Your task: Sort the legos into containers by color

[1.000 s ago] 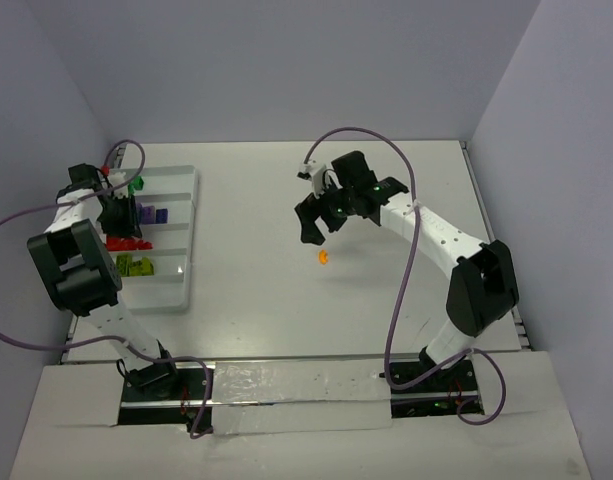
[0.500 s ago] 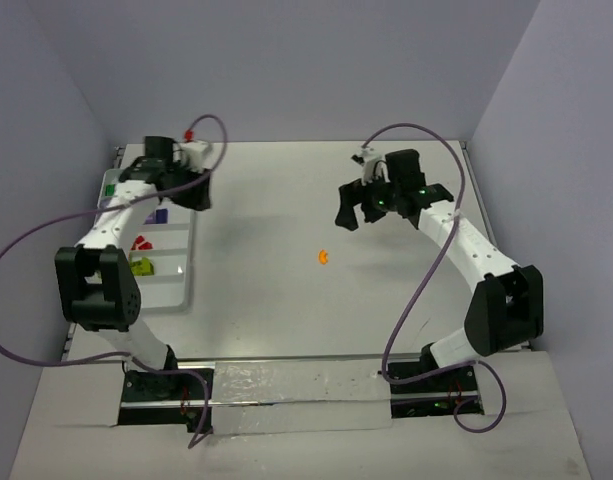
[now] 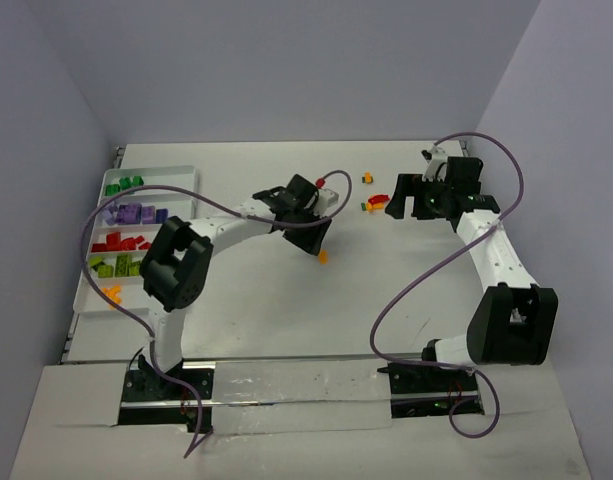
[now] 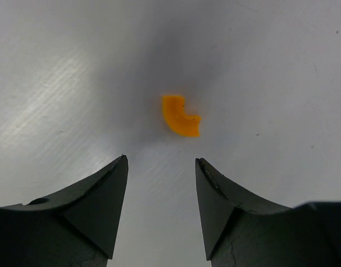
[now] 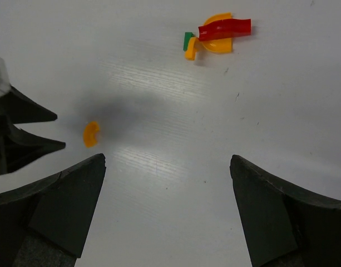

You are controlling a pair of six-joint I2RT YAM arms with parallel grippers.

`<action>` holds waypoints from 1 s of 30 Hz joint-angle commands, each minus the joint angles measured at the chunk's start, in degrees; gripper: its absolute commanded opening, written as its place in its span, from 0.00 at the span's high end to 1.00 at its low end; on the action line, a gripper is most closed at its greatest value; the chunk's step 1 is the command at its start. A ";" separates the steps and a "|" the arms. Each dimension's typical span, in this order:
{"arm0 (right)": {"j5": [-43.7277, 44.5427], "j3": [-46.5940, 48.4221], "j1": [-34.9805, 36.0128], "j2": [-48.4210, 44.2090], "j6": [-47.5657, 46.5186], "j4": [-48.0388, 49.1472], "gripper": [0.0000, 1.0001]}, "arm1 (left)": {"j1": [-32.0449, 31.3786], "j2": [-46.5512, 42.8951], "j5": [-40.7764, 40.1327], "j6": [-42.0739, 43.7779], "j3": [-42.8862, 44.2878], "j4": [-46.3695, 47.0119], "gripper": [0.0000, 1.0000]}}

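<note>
At the near edge, the two arm bases sit on a pale board crossed by a strip of shiny tape [image 3: 296,385]. Beyond it lies the white table [image 3: 256,310], matte and faintly streaked in the wrist views.

Along the table's left side is the translucent tray [image 3: 191,178]. From near to far, its compartments hold orange [image 3: 111,293], lime green [image 3: 116,265], red [image 3: 121,242], purple [image 3: 136,213] and dark green [image 3: 124,184] bricks.

Toward the middle, the left gripper [image 4: 161,161] reaches across from its base. Its jaws are partly apart with nothing between them. A curved orange piece [image 4: 180,115] lies flat on the table just past the fingertips, in the gripper's soft shadow and touching neither finger.

Farther back and to the right, the right gripper [image 5: 167,158] hangs above the surface with its jaws spread wide and nothing in them. Ahead of it lies a small loose cluster [image 5: 217,30]: a red brick across an orange curved one, with a dark green bit at the side. Whether these are joined or merely touching is hard to say. An orange brick [image 3: 367,178] and a dark green one sit a little beyond them.

Plain pale lavender-grey walls [image 3: 286,70] close in the table at the back and on both sides. Purple cables [image 3: 411,290] loop over the arms.
</note>
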 commanded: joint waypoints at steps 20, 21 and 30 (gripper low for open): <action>-2.23 -1.15 -0.01 -1.13 2.49 1.91 0.00 | -6.79 10.24 -14.26 -14.61 9.48 -2.56 0.42; -2.23 -1.12 -0.01 -1.05 2.49 1.91 0.00 | -7.09 10.48 -14.95 -14.50 9.46 -2.56 0.43; -2.40 -1.24 -0.01 -1.08 2.49 2.17 0.00 | -9.41 13.06 -19.38 -12.33 9.70 -4.31 0.60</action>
